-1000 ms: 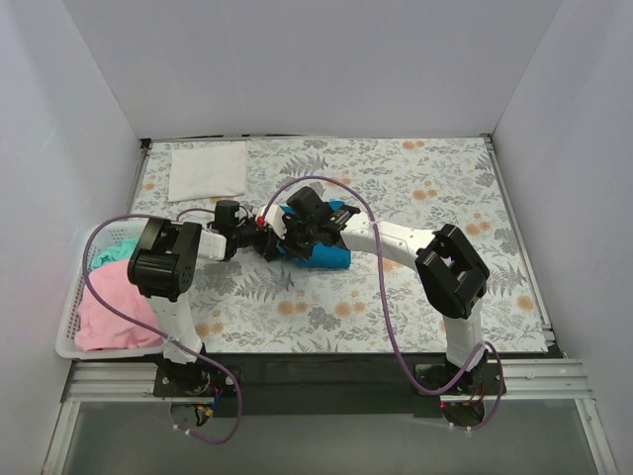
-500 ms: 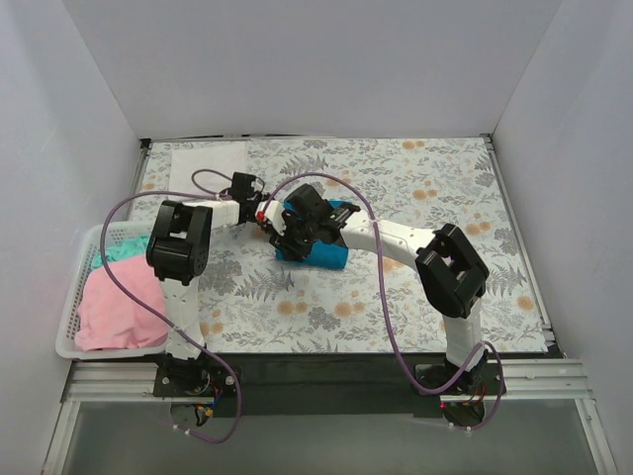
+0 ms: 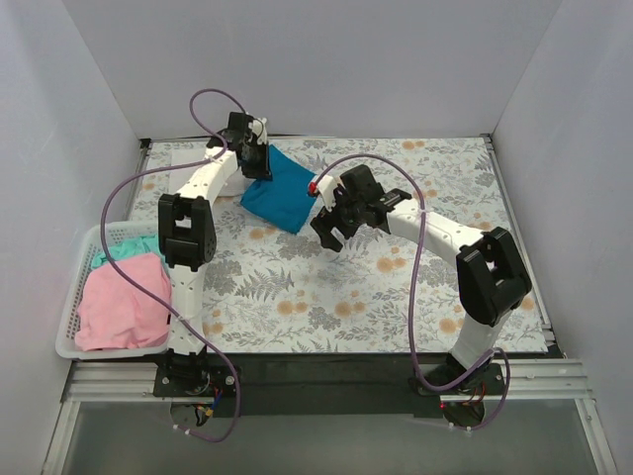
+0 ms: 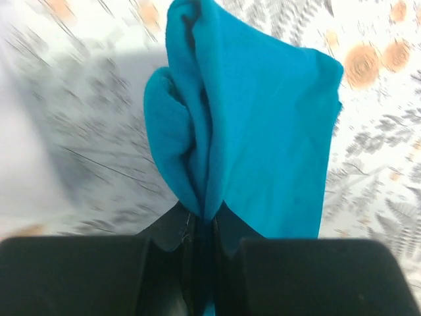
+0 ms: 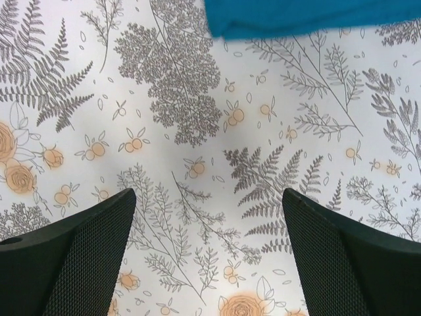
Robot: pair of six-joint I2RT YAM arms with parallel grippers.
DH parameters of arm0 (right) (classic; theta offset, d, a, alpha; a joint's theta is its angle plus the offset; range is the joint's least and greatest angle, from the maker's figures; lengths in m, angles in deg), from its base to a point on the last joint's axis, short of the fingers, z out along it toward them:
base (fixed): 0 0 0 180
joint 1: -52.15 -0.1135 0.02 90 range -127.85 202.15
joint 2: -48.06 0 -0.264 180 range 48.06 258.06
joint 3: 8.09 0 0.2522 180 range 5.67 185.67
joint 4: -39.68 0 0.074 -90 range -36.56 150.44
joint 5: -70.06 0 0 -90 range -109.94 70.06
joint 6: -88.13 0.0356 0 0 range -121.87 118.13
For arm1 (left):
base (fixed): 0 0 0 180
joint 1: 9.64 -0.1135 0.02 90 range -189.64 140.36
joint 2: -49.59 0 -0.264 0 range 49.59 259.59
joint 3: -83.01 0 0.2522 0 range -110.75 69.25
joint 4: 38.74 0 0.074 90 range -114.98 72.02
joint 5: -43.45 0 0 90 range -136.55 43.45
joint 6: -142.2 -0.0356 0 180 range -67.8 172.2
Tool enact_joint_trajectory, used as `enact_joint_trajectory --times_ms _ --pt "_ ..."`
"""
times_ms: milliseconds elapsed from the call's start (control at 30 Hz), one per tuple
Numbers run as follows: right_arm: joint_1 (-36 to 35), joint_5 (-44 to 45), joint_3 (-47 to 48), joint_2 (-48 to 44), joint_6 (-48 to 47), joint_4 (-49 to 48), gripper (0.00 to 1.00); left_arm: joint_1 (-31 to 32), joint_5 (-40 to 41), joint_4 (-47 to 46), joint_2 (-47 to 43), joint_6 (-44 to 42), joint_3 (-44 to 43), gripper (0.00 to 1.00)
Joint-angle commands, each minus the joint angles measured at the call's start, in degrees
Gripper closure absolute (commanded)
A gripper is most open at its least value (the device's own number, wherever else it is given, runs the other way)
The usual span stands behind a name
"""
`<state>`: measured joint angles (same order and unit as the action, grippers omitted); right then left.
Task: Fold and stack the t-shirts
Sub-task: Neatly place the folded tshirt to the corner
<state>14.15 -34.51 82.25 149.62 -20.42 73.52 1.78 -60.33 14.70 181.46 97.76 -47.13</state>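
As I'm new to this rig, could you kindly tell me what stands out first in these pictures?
The left gripper pinches a bunched teal-blue t-shirt at the far left of the table. The right gripper hovers open beside it; a pink shirt lies in the white basket.

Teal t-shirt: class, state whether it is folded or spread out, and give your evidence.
Folded. The teal t-shirt is a compact bundle, its doubled layers pinched between the fingers of the left gripper.

Plain white walls (image 3: 316, 69) on three sides; fern-and-flower print tablecloth (image 3: 326, 307) across table; soft even light.
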Motion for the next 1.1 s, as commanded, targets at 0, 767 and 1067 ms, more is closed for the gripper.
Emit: enact_joint_trajectory --times_ms 0,767,1067 --pt "0.29 0.06 -1.95 -2.33 -0.09 0.75 0.02 -1.31 4.2 3.74 0.57 -11.19 -7.54 1.0" --pt "0.73 1.47 -3.71 -3.3 -0.18 0.75 0.02 -2.89 9.65 -10.15 -9.88 -19.9 -5.88 1.0" --pt "0.82 1.56 -3.71 -3.38 -0.26 0.75 0.02 -2.89 8.95 -8.66 -11.28 -20.86 -7.29 1.0"
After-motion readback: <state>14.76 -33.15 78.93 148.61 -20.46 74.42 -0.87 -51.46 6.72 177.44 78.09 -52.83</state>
